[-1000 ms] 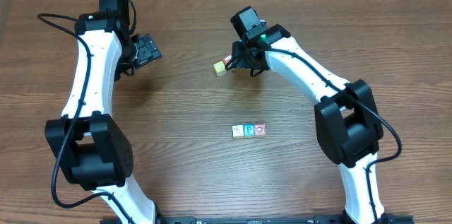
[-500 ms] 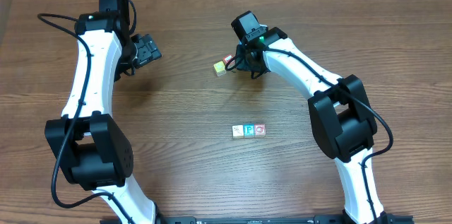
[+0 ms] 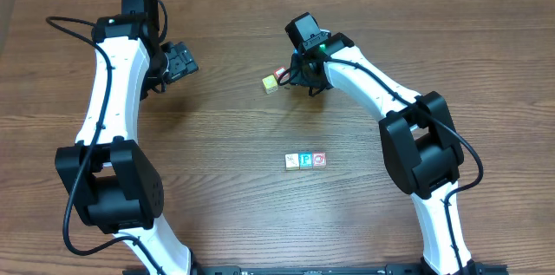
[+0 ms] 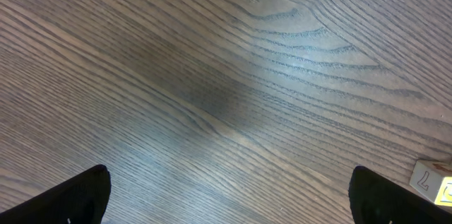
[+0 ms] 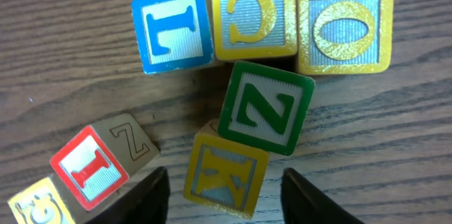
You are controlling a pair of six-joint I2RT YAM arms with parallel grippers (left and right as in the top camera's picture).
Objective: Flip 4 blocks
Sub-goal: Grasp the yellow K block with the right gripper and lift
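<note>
**A:** Where does the right gripper point(image 5: 224, 184) stand?

**B:** Low over a huddle of blocks point(image 3: 270, 84) toward the far middle of the table point(image 3: 217, 197), jaws half apart and gripping nothing. The yellow K block point(image 5: 226, 171) lies between its fingers point(image 5: 154, 196), with a gap on each side.

**A:** So what can spoil it?

**B:** Crowding. The green Z cube point(image 5: 266, 107) touches the K block's upper corner. A squeeze or a roll would likely drag it along, and it is not one to flip. The red I block point(image 5: 90, 167) sits just beside one finger and could get knocked.

**A:** And the K block itself?

**B:** It lies skewed to the jaws, so I judge it may twist or pop out as they close.

**A:** The other arm?

**B:** The left gripper point(image 4: 227, 181) hangs wide open over bare wood, well apart. A row of three blocks point(image 3: 305, 161) waits nearer the robot
</note>
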